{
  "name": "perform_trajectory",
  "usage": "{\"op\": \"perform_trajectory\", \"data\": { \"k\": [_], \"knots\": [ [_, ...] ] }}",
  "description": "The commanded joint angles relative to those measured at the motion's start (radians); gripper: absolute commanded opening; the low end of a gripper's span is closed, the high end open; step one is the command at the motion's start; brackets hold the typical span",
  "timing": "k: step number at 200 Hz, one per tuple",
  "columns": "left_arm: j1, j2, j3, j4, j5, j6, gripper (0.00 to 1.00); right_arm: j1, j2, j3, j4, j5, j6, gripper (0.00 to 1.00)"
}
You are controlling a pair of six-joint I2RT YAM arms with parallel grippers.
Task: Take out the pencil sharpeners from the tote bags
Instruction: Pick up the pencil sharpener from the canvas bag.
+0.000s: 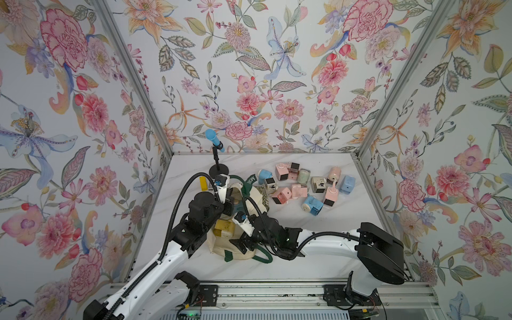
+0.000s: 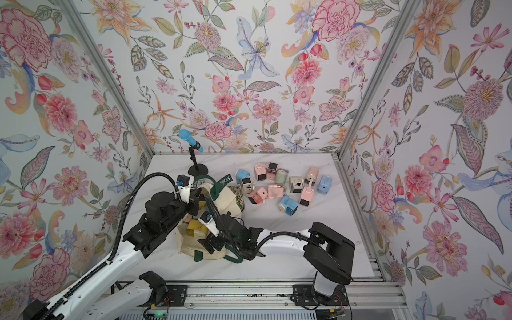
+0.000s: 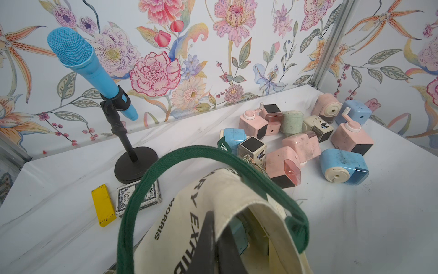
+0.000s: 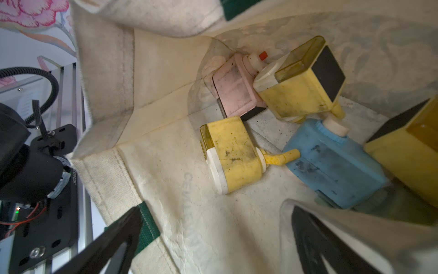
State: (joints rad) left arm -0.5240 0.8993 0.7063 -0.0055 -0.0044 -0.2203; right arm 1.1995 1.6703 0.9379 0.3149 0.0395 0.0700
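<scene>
I have the tote bag (image 1: 221, 250) slumped near the middle of the bench (image 1: 332, 210), with its mouth gaping. One yellow sharpener (image 1: 224, 228) shows through the opening in both top views.

The left fingers (image 3: 206, 239) are pinched tight on the cream canvas rim at the bag's 12 o'clock side. A green handle (image 3: 180, 161) loops above them.

The right fingers (image 4: 312, 237) are at the bag's mouth on its 5 o'clock side. They are spread wide and grip nothing.

Through the right wrist camera I can see sharpeners left inside the bag. A small yellow one (image 4: 233, 154) lies with its crank touching a blue one (image 4: 331, 161). A pink one (image 4: 233, 95) sits against a larger yellow one (image 4: 303, 83), and another yellow body (image 4: 407, 151) is cut off at the frame edge.

The pencil sharpeners (image 1: 302, 182) that are out of the bag lie in a loose heap of pink, blue, green and cream at 2 o'clock from it.

A blue microphone (image 1: 213, 138) stands on its stand at the bag's 12 o'clock. At 11 o'clock a yellow bar (image 1: 203, 183) lies just beside a card deck (image 3: 138, 197).
</scene>
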Motion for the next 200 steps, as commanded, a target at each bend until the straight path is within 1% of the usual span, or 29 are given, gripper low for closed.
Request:
{"op": "perform_trajectory", "data": {
  "k": [1,34,64,76,86,94,104,114,128,151,170,188,200],
  "knots": [
    [0.000,0.000,-0.001,-0.029,0.006,0.004,0.00,0.033,-0.012,0.011,-0.010,0.045,-0.046,1.00],
    [0.003,0.002,-0.001,-0.031,0.011,0.003,0.00,0.103,-0.158,-0.096,0.099,0.170,-0.146,1.00],
    [0.004,0.001,0.000,-0.030,0.011,0.003,0.00,0.101,-0.306,-0.227,0.239,0.181,-0.152,1.00],
    [0.005,0.002,-0.001,-0.031,0.012,0.003,0.00,0.096,-0.346,-0.269,0.286,0.137,-0.145,1.00],
    [0.006,0.003,-0.001,-0.029,0.011,0.003,0.00,0.082,-0.366,-0.290,0.296,0.000,-0.184,1.00],
    [0.007,0.005,0.001,-0.031,0.012,0.003,0.00,0.078,-0.371,-0.297,0.296,-0.067,-0.201,1.00],
    [0.007,0.007,0.001,-0.030,0.014,0.002,0.00,0.073,-0.357,-0.289,0.285,-0.112,-0.196,1.00],
    [0.008,0.007,0.001,-0.030,0.014,0.002,0.00,0.068,-0.327,-0.267,0.267,-0.120,-0.170,1.00],
    [0.008,0.005,0.002,-0.031,0.012,0.003,0.00,0.060,-0.274,-0.223,0.228,-0.139,-0.140,0.95],
    [0.012,0.004,0.003,-0.031,0.012,0.001,0.00,0.064,-0.172,-0.139,0.147,-0.103,-0.112,0.89],
    [0.013,0.006,0.004,-0.030,0.020,-0.002,0.00,0.063,-0.082,-0.098,0.148,-0.094,-0.081,0.85],
    [0.015,0.009,0.004,-0.032,0.024,-0.004,0.00,0.063,-0.001,-0.055,0.151,-0.089,-0.047,0.84],
    [0.014,0.008,0.004,-0.030,0.025,-0.004,0.00,0.059,0.043,-0.034,0.158,-0.079,-0.030,0.85]
  ]
}}
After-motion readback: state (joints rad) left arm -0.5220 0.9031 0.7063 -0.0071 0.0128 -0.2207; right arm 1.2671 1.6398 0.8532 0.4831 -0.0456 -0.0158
